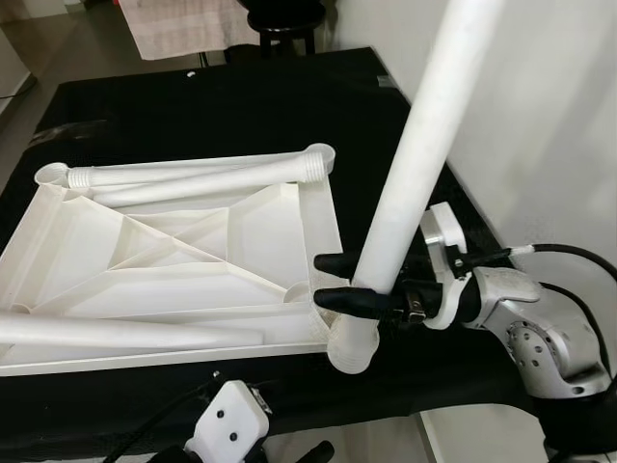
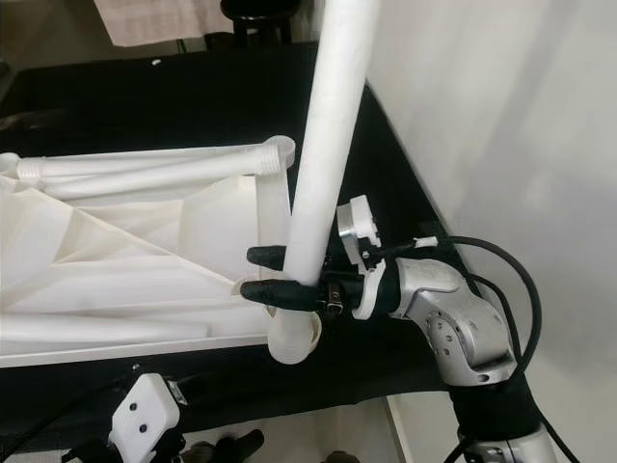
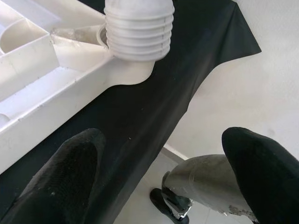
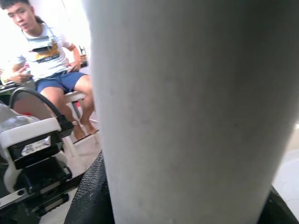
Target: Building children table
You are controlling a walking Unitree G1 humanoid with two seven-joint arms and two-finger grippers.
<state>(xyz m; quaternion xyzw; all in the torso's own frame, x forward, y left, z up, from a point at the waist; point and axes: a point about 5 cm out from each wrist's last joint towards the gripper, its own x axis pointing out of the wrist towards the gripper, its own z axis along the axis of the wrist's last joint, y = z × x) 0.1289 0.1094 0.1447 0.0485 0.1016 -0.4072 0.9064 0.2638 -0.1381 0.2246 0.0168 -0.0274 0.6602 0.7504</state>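
At the five o'clock corner of the upturned white tabletop (image 1: 260, 231), a long white table leg (image 1: 415, 164) stands nearly upright, leaning a little toward one o'clock, with its ribbed lower end (image 3: 138, 29) at the round corner socket (image 1: 353, 349); whether the ribs are already seated in the socket or only resting at its mouth cannot be told. The right gripper (image 1: 333, 282) reaches in from three o'clock and is clenched around the leg low on its shaft, one black finger on each side, which seems chosen to keep the foot of the leg steady over the socket while the long upper part swings free. The tabletop lies ribs-up on a black cloth (image 1: 222, 96) so that its sockets face upward for the legs. Two more legs (image 1: 193, 176) lie side by side along the twelve o'clock edge of the tabletop, and another leg (image 1: 116, 333) lies along its six o'clock edge, all apparently still waiting to be fitted. The left gripper (image 3: 163, 177) hovers at six o'clock, below the cloth's edge, its fingers spread apart and holding nothing, looking up at the ribbed end. A dark stool (image 1: 284, 24) and a pale cloth (image 1: 183, 24) stand beyond the table at twelve o'clock, and a white wall (image 1: 540, 116) runs close along the three o'clock side, leaving the right arm little room. In the right wrist view a seated person (image 4: 51, 60) sits well apart behind the leg.
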